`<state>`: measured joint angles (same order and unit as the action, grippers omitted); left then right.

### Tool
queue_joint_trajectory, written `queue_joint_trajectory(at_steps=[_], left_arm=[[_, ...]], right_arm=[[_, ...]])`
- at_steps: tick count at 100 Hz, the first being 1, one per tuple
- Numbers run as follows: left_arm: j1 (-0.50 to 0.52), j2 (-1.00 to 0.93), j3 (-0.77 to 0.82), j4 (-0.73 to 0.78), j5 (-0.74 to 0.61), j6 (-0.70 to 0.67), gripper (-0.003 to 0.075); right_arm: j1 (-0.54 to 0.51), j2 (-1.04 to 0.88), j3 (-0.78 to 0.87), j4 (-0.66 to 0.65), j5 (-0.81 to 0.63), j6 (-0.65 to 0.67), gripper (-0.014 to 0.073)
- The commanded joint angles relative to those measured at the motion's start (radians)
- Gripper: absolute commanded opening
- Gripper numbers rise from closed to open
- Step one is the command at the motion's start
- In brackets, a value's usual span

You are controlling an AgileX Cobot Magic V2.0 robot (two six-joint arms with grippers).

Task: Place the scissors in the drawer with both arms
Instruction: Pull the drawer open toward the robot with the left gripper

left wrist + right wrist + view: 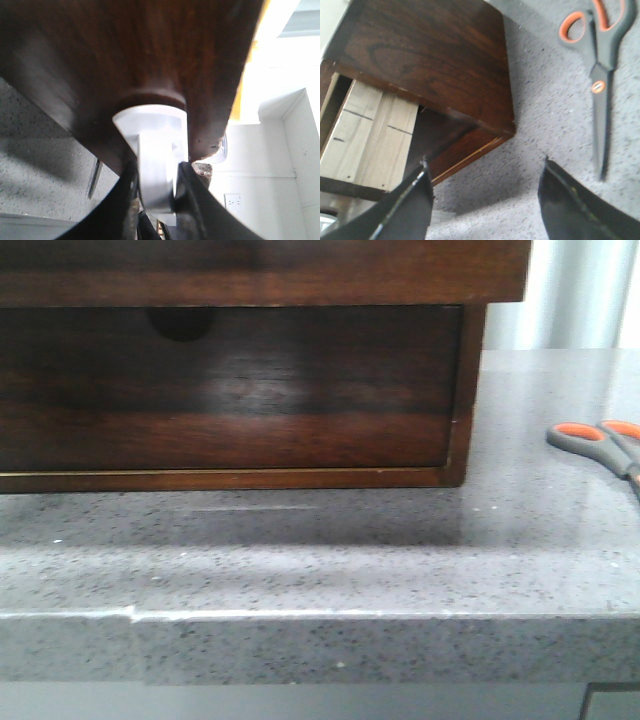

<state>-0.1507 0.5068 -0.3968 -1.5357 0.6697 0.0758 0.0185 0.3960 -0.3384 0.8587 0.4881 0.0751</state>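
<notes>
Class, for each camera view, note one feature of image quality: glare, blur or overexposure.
Front view: soft glare patch on the glossy drawer front. Left wrist view: window area blown out white, wood blurred from closeness. Right wrist view: scissors blade tips smeared, gripper fingers out of focus.

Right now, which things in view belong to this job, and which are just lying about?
Job: scissors, drawer, wooden cabinet, open right hand.
Not part of it: speckled grey countertop, wall socket.

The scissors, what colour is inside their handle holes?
Orange, lining the grey handles of the scissors. The right wrist view shows it best.
</notes>
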Motion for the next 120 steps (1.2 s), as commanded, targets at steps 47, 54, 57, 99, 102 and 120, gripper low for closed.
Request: queue_joint_trajectory(at_steps=[47, 54, 57, 99, 102, 120], left_arm=[[-0.007, -0.124, -0.069, -0.032, 0.089, -0.007, 0.0496], [-0.007, -0.145, -0.069, -0.026, 0.086, -0.007, 0.0494], [-0.007, -0.152, -0.069, -0.026, 0.086, -0.007, 0.0491], [-0.007, -0.163, -0.107, -0.021, 0.141, 0.213, -0.002], [-0.007, -0.163, -0.119, -0.021, 0.136, 0.239, -0.002], [-0.007, -0.163, -0.237, 0.129, 0.144, 0.32, -0.002]], right_arm=[[-0.005, 0.013, -0.041, 0.007, 0.015, -0.045, 0.0404], [-0.005, 0.013, -0.041, 0.011, 0.023, -0.045, 0.0404], [-0.005, 0.013, -0.041, 0.011, 0.023, -0.045, 0.0404], [-0.005, 0.107, -0.306, -0.338, 0.092, 0.042, 0.0403], [-0.005, 0.131, -0.339, -0.397, 0.126, 0.062, 0.0403], [-0.005, 0.315, -0.551, -0.736, 0.414, 0.157, 0.0403]])
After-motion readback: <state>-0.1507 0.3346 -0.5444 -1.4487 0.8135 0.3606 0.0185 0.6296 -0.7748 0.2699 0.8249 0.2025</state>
